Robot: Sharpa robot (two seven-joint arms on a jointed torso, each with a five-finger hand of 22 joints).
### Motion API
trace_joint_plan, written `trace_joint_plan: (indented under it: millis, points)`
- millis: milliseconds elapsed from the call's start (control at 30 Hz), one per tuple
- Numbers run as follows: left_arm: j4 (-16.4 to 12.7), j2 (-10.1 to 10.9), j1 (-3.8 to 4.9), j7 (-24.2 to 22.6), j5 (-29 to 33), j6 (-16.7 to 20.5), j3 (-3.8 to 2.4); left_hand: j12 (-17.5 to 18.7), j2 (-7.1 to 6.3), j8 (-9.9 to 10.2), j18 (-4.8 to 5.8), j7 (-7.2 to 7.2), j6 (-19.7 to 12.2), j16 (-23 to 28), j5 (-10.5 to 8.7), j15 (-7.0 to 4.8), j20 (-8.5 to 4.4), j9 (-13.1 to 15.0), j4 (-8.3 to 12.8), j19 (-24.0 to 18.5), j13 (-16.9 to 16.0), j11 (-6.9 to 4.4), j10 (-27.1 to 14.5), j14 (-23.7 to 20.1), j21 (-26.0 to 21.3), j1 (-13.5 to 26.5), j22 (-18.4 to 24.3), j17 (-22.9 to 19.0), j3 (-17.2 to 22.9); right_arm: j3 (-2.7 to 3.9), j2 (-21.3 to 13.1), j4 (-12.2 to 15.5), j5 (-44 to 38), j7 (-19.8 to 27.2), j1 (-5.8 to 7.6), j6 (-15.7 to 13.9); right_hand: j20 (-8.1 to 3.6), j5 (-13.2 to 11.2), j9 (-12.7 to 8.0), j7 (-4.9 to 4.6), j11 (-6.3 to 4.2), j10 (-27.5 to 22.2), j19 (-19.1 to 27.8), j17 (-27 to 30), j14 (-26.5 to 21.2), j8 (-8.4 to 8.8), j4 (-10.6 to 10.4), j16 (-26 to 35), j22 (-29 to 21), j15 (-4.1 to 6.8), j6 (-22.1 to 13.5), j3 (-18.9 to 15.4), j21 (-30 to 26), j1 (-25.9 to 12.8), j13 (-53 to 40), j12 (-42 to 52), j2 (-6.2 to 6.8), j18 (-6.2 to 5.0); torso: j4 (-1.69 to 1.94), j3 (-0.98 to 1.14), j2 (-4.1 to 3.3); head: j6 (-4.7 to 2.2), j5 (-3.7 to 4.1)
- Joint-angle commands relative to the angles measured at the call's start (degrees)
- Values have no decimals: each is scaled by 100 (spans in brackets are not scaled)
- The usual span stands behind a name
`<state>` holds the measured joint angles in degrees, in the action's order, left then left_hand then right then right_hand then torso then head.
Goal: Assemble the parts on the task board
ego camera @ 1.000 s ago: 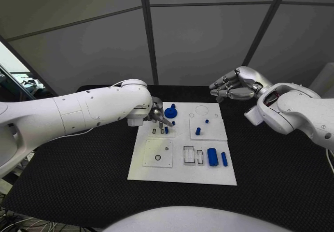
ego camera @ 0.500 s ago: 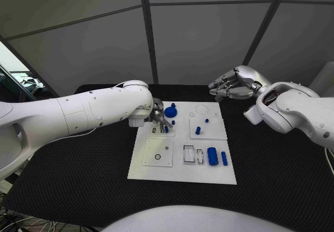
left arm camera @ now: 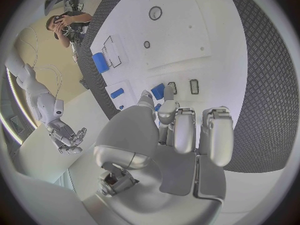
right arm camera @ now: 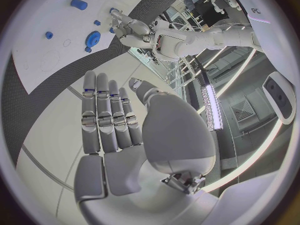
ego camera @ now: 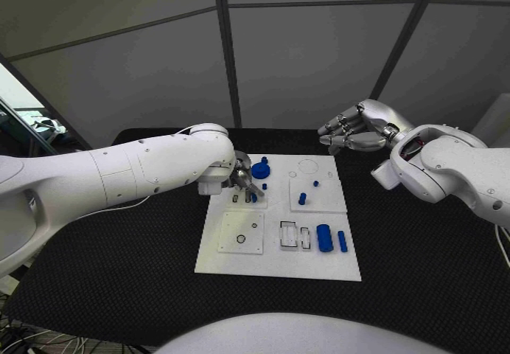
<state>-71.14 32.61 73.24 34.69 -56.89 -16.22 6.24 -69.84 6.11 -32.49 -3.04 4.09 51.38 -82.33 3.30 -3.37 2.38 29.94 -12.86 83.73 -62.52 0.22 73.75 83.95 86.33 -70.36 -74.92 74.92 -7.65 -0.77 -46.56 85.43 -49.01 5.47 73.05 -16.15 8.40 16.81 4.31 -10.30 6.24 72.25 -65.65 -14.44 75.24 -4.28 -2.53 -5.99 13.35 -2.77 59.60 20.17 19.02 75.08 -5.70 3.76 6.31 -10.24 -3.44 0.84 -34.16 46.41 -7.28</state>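
Your left robot hand (ego camera: pixel 243 179) has crept slightly toward the task board (ego camera: pixel 278 265), its fingers now touching the small blue part (ego camera: pixel 253 197) near the board's far left corner. Your right robot hand (ego camera: pixel 356 129) has stayed in nearly the same place above the desk's (ego camera: pixel 127 243) far right, fingers staying loosely curled.

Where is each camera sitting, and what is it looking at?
Head view: on the robot's head, looking down at the task board; both white arms, left hand and right hand show.
Left wrist view: behind the left hand, facing the board.
Right wrist view: behind the right hand, with the board beyond.
All three show the board and its blue parts.
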Motion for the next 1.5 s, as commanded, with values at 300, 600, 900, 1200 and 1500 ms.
trace_joint_plan:
  millis: [300, 600, 900, 1200, 1500]
  points:
    - [13, -15, 2, 27, 104, 86, -2, -31, 147, -30, 183, -9, -77, -6, 4, -46, -13, 80, 83, 404, -14, -40, -18, 363, 43, -172, -914, 673, 276, 5, 39, -16, -21, 23, 14, 24, 16, 63, -7, -20, 0, -33, -42, -12, -18, 18, 1, 29, -12, -18, -35, -37, -39, 14, 13, 19, 18, -11, 3, -1, -4, -6, 1]
    - [24, -16, 1, -7, 170, -3, -2, 62, 195, -1, 176, -30, -142, -1, 6, -64, -26, 138, 299, 387, 78, -62, -92, 363, 20, -422, -882, 675, 649, 5, 50, -24, -93, 18, 14, 42, 11, 219, -2, -18, -4, -29, -57, -32, -17, 5, 21, 38, -23, -14, -34, -29, -55, 40, 32, 35, 2, -13, 6, -1, -7, 0, 0]
    - [13, 18, 1, -55, 314, -32, -2, 177, 136, 94, 176, -52, -220, 6, 18, -99, -63, 162, 724, 384, 143, -93, -164, 362, 19, -862, -890, 677, 1591, 5, 51, -22, -114, -15, 14, 96, 10, 264, -1, -18, -4, -28, -61, -38, -18, 2, 25, 41, -26, -13, -34, -29, -59, 43, 38, 38, 2, -13, 7, 0, -4, 10, 4]
    - [-245, 285, 1, -215, 632, 626, -3, 216, -824, -175, 176, 20, -254, 9, 25, -54, -34, 546, 1133, 387, 164, -82, -32, 367, 16, 171, -909, 692, 4595, 5, 41, -26, -120, -30, 14, 124, 10, 286, -2, -20, -2, -30, -61, -40, -20, 2, 25, 44, -27, -14, -37, -31, -62, 40, 41, 39, 4, -12, 19, 4, -5, 8, 9]
    - [-789, 673, -3, -111, 713, 1532, -2, 301, -1048, -552, 180, -46, -375, 9, 229, -95, -55, 897, 1413, 397, 349, -99, -69, 371, 21, 721, -934, 701, 5481, 5, 37, -57, -175, -46, 14, 136, 15, 306, -4, -28, 7, -44, -57, -45, -30, 7, 9, 52, -33, -22, -52, -45, -72, 10, 51, 36, 11, -7, 21, 3, -9, 13, -38]
